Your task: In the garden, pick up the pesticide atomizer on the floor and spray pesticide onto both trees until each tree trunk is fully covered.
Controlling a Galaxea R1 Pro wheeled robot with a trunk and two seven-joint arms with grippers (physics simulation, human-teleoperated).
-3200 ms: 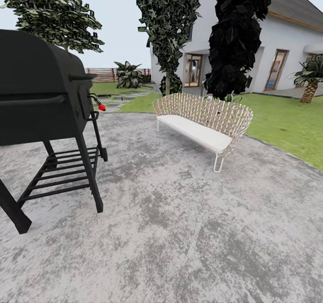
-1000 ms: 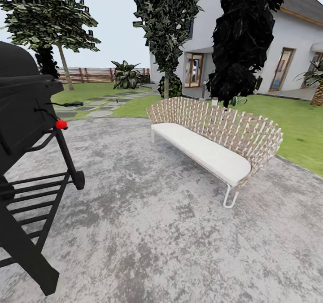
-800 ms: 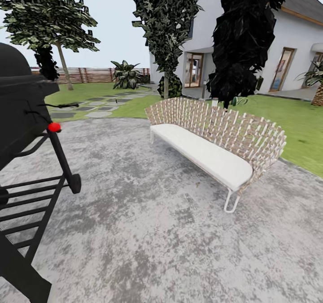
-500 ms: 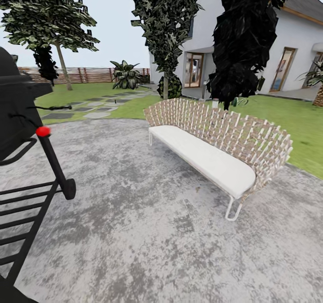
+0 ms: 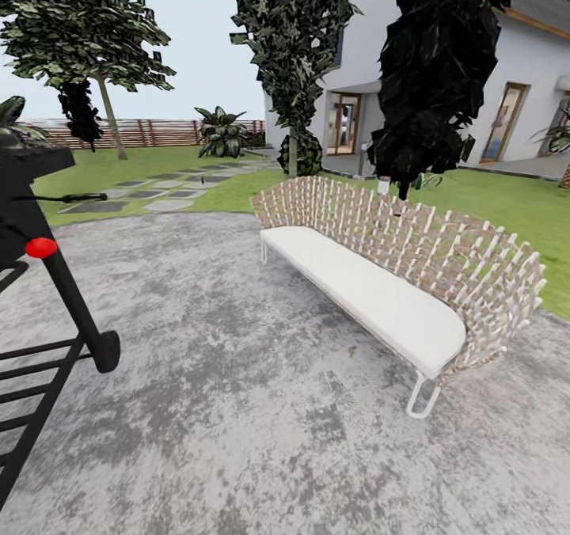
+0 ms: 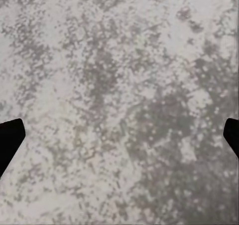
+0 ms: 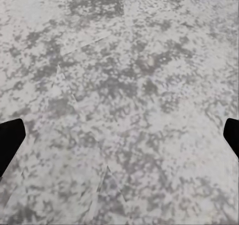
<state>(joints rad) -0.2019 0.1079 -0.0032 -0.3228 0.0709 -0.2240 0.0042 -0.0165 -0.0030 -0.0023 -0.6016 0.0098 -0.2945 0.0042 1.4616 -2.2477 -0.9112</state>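
With both grippers spread wide and empty over mottled grey paving (image 5: 261, 408), the base risks clipping the black barbecue cart (image 5: 39, 313) at frame left or the woven wicker bench (image 5: 396, 274) at right.

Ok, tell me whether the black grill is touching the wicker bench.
Apart. The head view shows the black grill at the left edge and the wicker bench to the right, with a wide stretch of bare grey patio between them.

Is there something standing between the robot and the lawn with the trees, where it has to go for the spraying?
Partly. The wicker bench crosses the paving on the right side, and the black grill stands at the left. Between them the way to the lawn looks open.
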